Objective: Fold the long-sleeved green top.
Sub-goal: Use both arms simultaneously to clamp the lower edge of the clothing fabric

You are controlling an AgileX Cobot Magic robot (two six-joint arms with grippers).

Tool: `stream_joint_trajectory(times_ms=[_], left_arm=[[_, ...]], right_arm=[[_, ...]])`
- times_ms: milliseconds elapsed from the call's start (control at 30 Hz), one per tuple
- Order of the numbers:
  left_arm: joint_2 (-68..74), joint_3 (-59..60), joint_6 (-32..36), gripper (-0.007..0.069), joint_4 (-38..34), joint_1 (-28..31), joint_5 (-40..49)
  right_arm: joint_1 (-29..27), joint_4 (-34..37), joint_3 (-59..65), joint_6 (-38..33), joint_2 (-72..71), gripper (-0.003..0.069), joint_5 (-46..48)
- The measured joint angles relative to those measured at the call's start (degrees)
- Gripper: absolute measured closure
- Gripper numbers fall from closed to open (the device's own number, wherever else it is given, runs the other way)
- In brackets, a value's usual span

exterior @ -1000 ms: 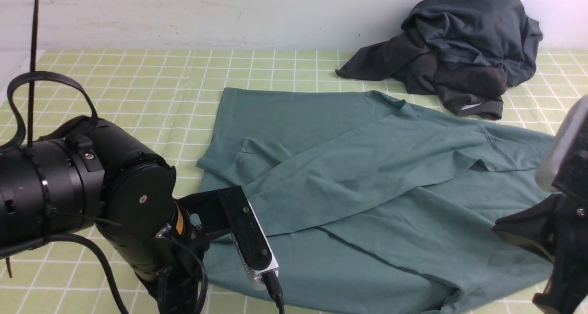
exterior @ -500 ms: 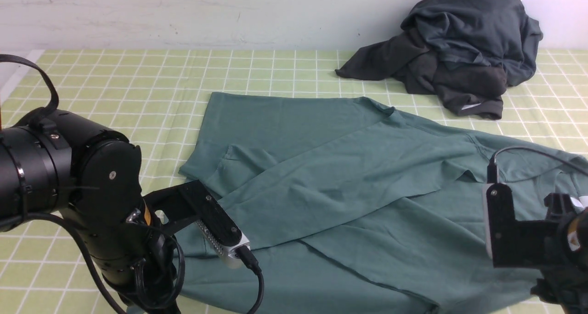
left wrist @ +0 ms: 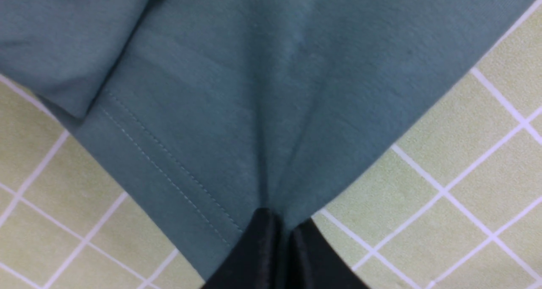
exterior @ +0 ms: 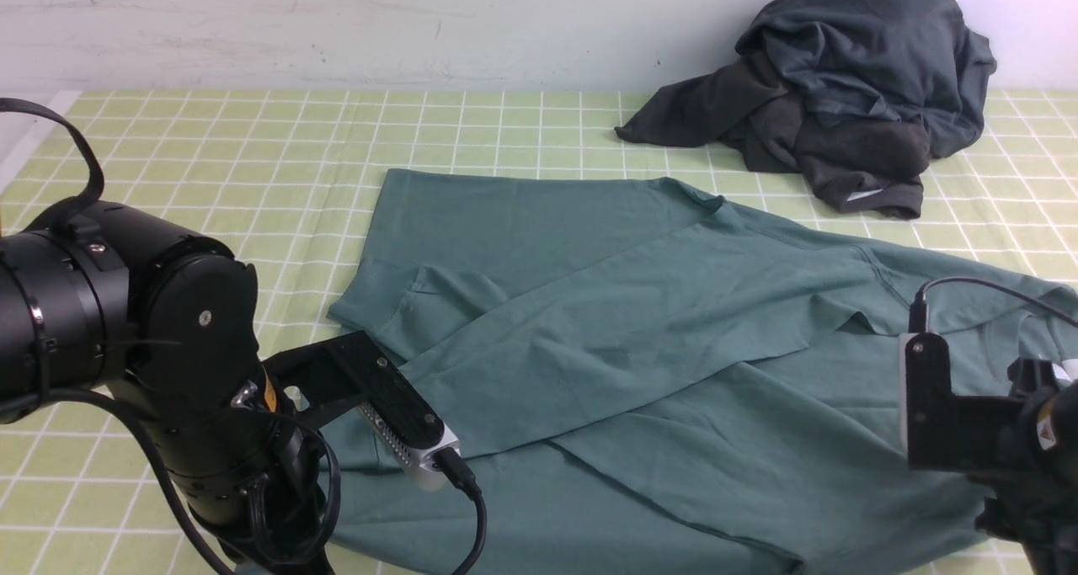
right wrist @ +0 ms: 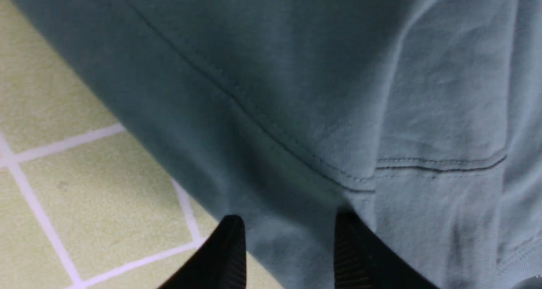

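Left arm (exterior: 126, 322): glossy black round housings, silver screws, orange sticker, looped black cables (exterior: 482, 520). Wrist camera (exterior: 404, 423): black, silver edge. Right arm (exterior: 968, 428): black bracket, 2 screws. Right gripper (right wrist: 288, 221): 2 black ribbed fingers (right wrist: 230, 255).

The left arm (exterior: 126, 322) is low at the frame's lower left, the left gripper (left wrist: 283, 221) pinched tight on the green top (left wrist: 254, 90). The right arm (exterior: 1002, 423) is at the lower right edge; the right gripper (right wrist: 288, 225) has its jaws apart.

- Front view: bright, even diffuse light, sharp; faint soft shadows under folds of the green long-sleeved top (exterior: 640, 331).
- Left wrist view: close, slightly soft.
- Right wrist view: blurrier, cloth edge shaded dark.
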Motion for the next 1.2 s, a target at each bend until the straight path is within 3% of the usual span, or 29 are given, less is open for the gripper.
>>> stream_joint_trajectory(times_ms=[233,633,767,800,933,1200], left_arm=[[0.0,0.0,0.0,0.0619,-0.18,0.0,0.0],[0.0,0.0,0.0,0.0622,-0.63,0.0,-0.05],[0.0,0.0,0.0,0.0622,-0.71,0.0,0.01],[0.0,0.0,0.0,0.0622,-0.72,0.0,0.05],[0.0,0.0,0.0,0.0622,-0.83,0.0,0.33],[-1.85,0.0,-0.15,0.0622,-1.08,0.0,2.14]], right_arm=[[-0.67,-0.06,4.53,0.0,0.0,0.0461,-3.01],[-0.67,-3.95,6.81,-0.05,-0.92,0.0476,-8.62],[-0.67,-3.9,6.93,0.0,-0.92,0.0535,-8.62],[-0.67,-3.63,7.04,0.0,-1.05,0.0591,-8.62],[-0.67,-2.77,7.2,0.05,-2.36,0.0658,-9.15],[-0.67,-0.81,7.24,0.17,-7.27,0.0664,-8.94]])
